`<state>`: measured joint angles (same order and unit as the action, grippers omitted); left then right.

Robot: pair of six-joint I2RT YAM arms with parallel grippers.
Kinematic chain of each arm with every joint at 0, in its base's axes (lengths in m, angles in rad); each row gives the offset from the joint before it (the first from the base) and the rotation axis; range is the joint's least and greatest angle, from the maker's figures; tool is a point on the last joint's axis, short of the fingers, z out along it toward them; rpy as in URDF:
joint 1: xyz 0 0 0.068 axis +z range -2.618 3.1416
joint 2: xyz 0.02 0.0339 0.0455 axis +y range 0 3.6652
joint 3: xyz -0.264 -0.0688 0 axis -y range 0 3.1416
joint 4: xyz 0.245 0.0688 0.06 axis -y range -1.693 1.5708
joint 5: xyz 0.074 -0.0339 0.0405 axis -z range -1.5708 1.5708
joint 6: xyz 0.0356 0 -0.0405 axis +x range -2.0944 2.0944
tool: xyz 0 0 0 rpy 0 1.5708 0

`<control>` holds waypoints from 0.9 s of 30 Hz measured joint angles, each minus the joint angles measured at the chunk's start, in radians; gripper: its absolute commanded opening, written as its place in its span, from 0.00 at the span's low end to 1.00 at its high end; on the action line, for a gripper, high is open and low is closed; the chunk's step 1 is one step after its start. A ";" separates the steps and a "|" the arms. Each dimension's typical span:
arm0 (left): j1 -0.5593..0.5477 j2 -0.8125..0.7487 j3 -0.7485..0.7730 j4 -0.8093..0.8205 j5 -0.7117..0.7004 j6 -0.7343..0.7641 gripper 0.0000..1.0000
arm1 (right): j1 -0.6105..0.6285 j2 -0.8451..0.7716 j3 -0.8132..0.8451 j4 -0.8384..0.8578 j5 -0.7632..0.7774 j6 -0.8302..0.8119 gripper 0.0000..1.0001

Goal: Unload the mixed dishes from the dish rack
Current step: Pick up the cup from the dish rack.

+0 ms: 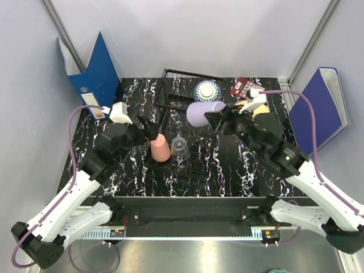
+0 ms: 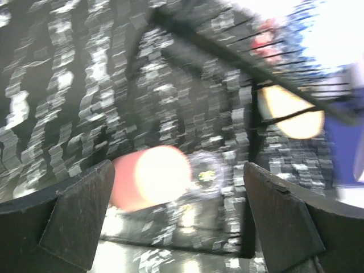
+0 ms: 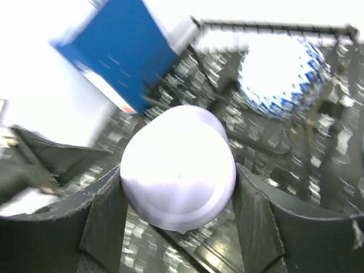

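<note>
Lavender cup (image 1: 205, 112) is held sideways at mid-frame in the top view, up over the dish rack (image 1: 181, 85). Only the right wrist view shows the right gripper (image 3: 179, 210) pressing both its sides. The left gripper (image 1: 149, 129) gapes wide, empty, beside the salmon-pink cup (image 1: 160, 149)

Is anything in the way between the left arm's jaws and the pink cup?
Nothing visible does. The left gripper holds its jaws open, the salmon-pink cup straight ahead. The clear glass cup stands close beside it, not between.
</note>
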<state>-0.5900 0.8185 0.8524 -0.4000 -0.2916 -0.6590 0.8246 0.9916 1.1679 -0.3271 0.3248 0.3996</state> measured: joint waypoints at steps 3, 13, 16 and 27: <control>0.002 -0.022 -0.005 0.121 0.113 -0.032 0.99 | -0.026 -0.071 -0.050 0.086 -0.055 0.055 0.00; 0.145 0.005 -0.129 0.827 0.560 -0.389 0.97 | -0.335 -0.079 -0.398 0.613 -0.533 0.520 0.00; 0.145 0.076 -0.143 0.962 0.644 -0.470 0.96 | -0.336 -0.029 -0.399 0.753 -0.631 0.601 0.00; 0.142 0.148 -0.177 1.163 0.761 -0.588 0.93 | -0.336 0.079 -0.383 0.986 -0.770 0.709 0.00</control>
<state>-0.4477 0.9661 0.6758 0.7631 0.4694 -1.2472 0.4889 1.0710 0.7853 0.6594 -0.4454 1.1088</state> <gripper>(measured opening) 0.957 0.695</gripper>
